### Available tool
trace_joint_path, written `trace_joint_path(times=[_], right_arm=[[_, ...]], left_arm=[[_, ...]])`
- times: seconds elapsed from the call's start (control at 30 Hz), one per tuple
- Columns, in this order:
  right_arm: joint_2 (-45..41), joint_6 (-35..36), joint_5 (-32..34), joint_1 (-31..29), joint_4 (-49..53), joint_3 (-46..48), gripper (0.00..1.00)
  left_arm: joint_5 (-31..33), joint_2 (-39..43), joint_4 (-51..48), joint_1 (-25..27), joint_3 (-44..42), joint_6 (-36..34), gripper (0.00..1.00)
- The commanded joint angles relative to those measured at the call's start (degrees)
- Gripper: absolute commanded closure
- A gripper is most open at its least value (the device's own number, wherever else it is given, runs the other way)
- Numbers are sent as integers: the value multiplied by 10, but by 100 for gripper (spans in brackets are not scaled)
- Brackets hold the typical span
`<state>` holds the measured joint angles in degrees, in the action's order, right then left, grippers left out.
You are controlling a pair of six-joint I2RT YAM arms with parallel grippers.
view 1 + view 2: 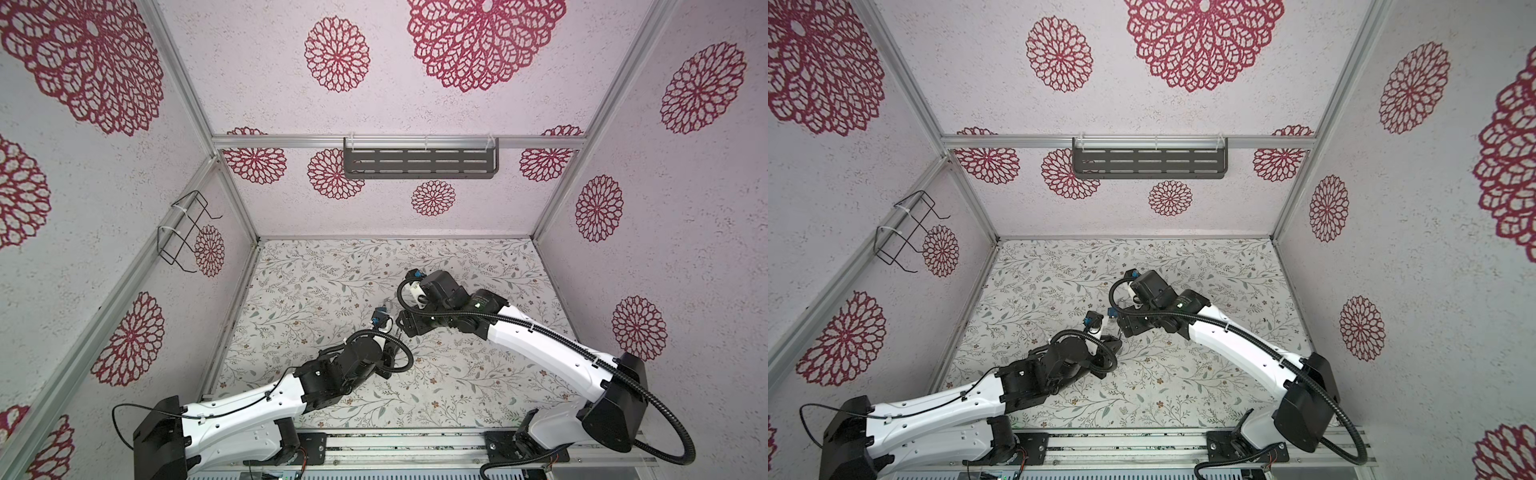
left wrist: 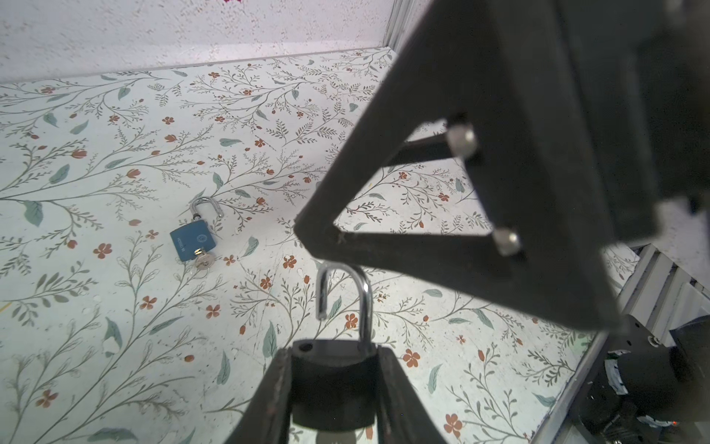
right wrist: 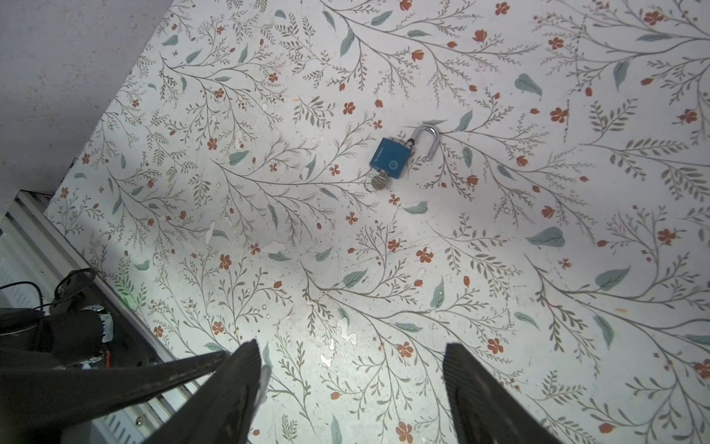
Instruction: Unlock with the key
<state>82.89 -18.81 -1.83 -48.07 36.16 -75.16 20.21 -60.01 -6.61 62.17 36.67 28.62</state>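
Left wrist view puts the black padlock (image 2: 332,384) right under my eye. My left pincer (image 2: 334,351) pinches its matte, round-shouldered body from both sides and holds it off the table surface (image 2: 115,153). Its polished steel shackle (image 2: 365,300) stands open: one leg is seated in the body, and the other is lifted clear of its socket, a small dark round hole. Something pale and metallic shows below the body, cut off by the frame; I cannot tell whether it is a key.

A blue padlock (image 2: 192,242) lies flat on the same floral-printed surface, well in from every edge. Its body is a smooth painted block with a faint round emblem, and its bright U-shaped shackle is swung out. A silver key (image 2: 200,261) with a round bow sits in the keyway at its base.

Right wrist view shows that lock (image 3: 390,157) again, and my right pincer (image 3: 353,348) spread wide. Its dark, rough-faced fingers (image 3: 480,384) have nothing between them. A pale sliver lies against one finger, too blurred to name.
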Motion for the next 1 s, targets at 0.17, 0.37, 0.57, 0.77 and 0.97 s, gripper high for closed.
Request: trace_joint_path(times=[0.17,0.37,0.57,0.77,0.97], right_arm=[[17,77,-28,11,46,-31,22],[0,81,-9,18,67,-46,22],[-16,85,-40,24,49,-54,20],[29,92,-90,24,48,-62,20],[41,93,-84,37,54,-63,19]], left_arm=[[13,24,28,6,-10,-27,100],[10,26,31,6,-15,-34,100],[-1,25,24,6,-14,-38,100],[-4,27,26,6,-12,-42,100],[0,36,22,6,-15,-44,100]])
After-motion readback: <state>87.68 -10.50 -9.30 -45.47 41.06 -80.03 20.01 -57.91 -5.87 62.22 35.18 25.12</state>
